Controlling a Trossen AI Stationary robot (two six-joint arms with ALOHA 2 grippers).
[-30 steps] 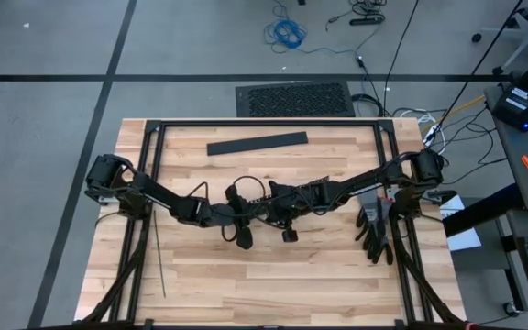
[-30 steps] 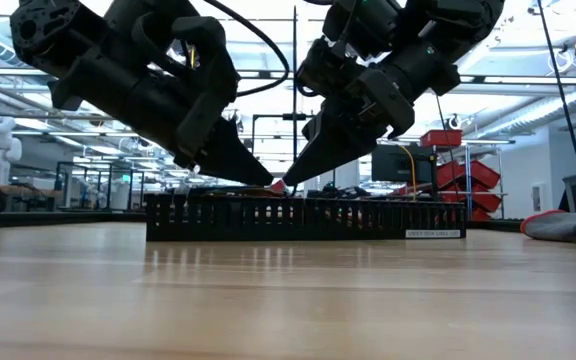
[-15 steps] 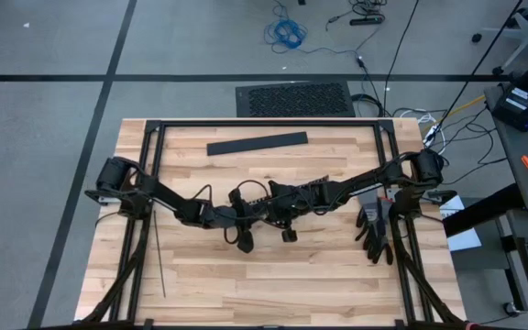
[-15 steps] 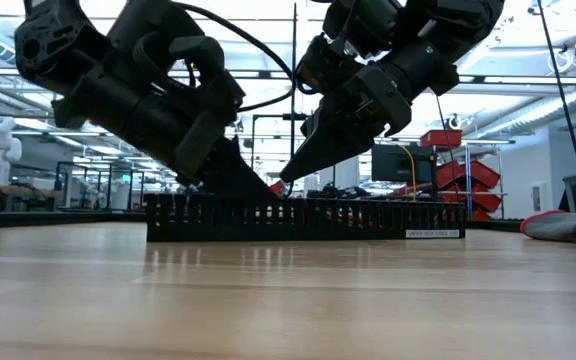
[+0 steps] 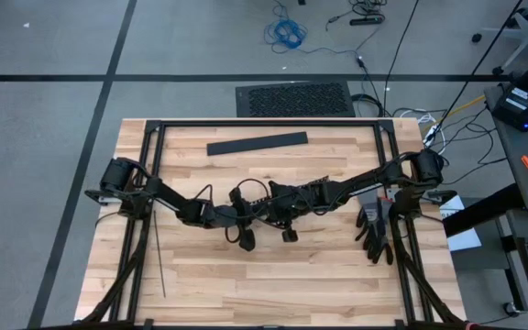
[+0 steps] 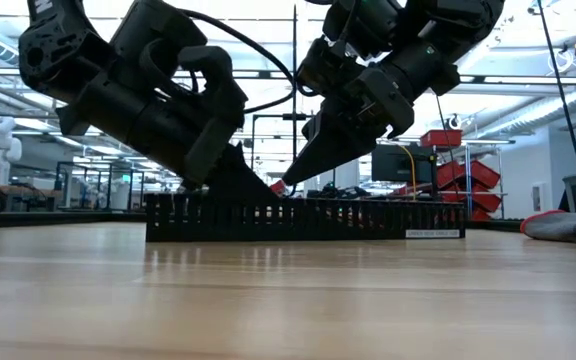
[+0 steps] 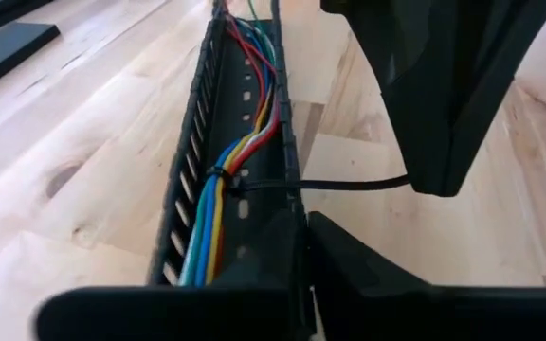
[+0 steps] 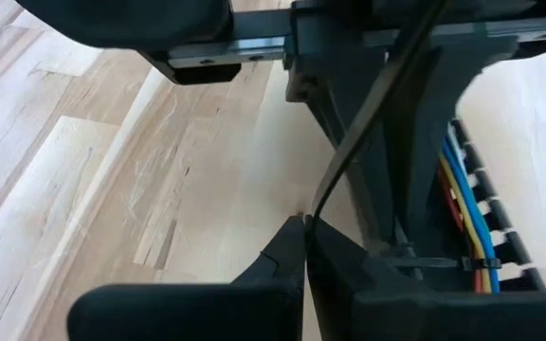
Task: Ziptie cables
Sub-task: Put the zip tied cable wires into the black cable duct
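Observation:
The cables (image 7: 218, 216), blue, yellow, white and red wires, lie along the inside of a long black slotted duct (image 6: 368, 218) at mid-table. One thin dark ziptie (image 7: 224, 176) loops around them, and its tail (image 7: 349, 183) runs sideways over the duct's wall to my right gripper (image 8: 303, 225), which is shut on it. My left gripper (image 7: 306, 260) sits on the duct's middle, closing on its wall. In the high view the two grippers meet at the table's middle (image 5: 255, 215), and the arms hide most of the duct. My left gripper has the duct's side wall (image 7: 290, 210) between its fingers, one finger over the channel and one outside it. It comes slanting down from the table's left, along the duct, which rests flat on the table. My right gripper pinches the ziptie's tail (image 8: 317, 210) between its fingertips, slanting down from the table's right. The strip lies across the fingers; its free end rises past them, and the other part runs roughly straight to the loop on the cables (image 8: 463, 262).
A flat wide black bar (image 5: 257, 143) lies toward the far edge. A spare thin strip lies near the left edge. Dark gloves (image 5: 374, 231) lie at the right edge. The near half of the wooden table (image 5: 273, 284) is mostly bare.
My left gripper has gone down and a little toward the table's right, its fingers sinking from just above the duct onto its top edge. My right gripper has kept still with the ziptie.

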